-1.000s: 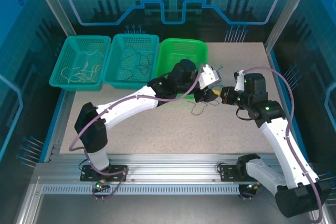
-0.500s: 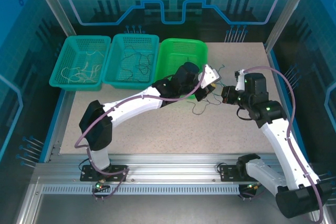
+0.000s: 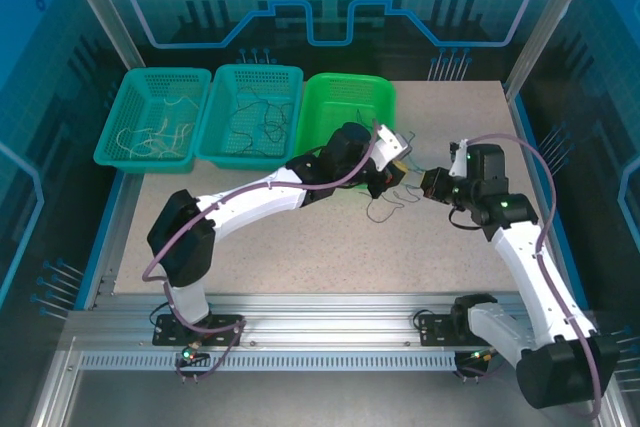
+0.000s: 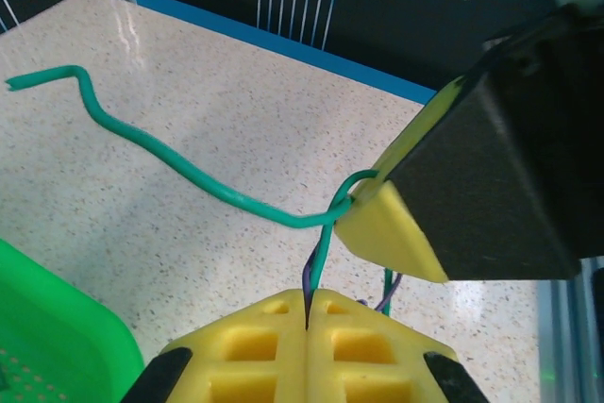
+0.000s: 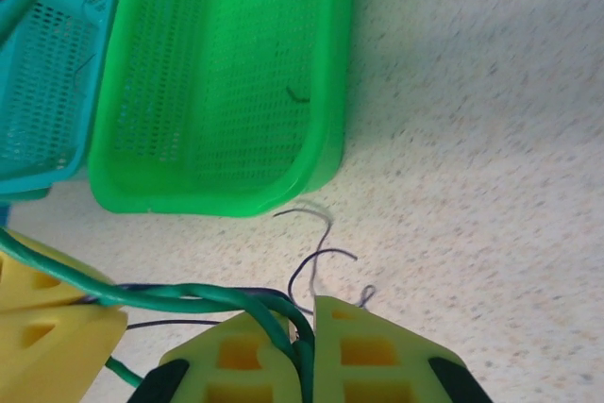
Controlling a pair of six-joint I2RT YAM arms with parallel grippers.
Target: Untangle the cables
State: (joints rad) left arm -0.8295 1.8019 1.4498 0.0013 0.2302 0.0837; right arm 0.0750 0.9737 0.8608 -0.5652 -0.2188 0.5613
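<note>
The left gripper (image 4: 309,313) and right gripper (image 5: 307,327) each pinch tight on the cables (image 5: 269,301), a green cable (image 4: 189,172) and a dark cable (image 4: 309,288) twisted together over the table (image 3: 300,247) by the green basket (image 5: 217,92), so this knot is not undone yet, though others lie in the teal baskets (image 3: 160,74).

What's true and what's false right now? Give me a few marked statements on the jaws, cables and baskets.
1. The left jaws stand open. False: they are shut, pinching a green cable and a dark wire.
2. The right jaws are shut on the green cable too. True.
3. White cables lie in the leftmost teal basket. True.
4. The green basket stands between the two teal ones. False: it is the rightmost of the three.
5. Dark cables lie in the middle teal basket. True.
</note>
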